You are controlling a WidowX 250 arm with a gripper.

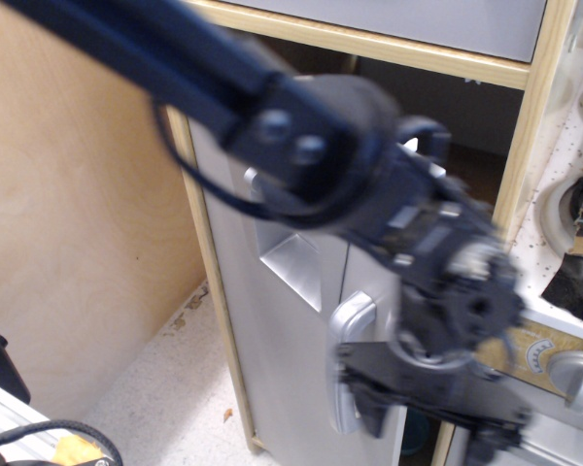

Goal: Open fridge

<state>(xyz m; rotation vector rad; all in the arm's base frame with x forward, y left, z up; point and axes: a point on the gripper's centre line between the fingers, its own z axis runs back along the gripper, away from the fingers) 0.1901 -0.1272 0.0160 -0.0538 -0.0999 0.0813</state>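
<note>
We're looking at the fridge (272,320) with its silver-grey door swung out from the light wood frame, hinged along the left edge, and we can see the dark inside of the cabinet behind the door's upper right corner. The recessed dispenser panel (296,262) shows on the door face, partly covered by the black arm (301,136) that cuts across from the top left corner. The curved silver handle (350,359) stands upright near the door's free right edge. The gripper (423,427) sits low at the right, blurred with motion, just beside the handle and slightly in front of it; we can't make out whether its fingers are spread or closed, or whether they touch the handle at all. Off to the lower right corner we catch the oven dial (539,354) and a silver knob (578,379)
</note>
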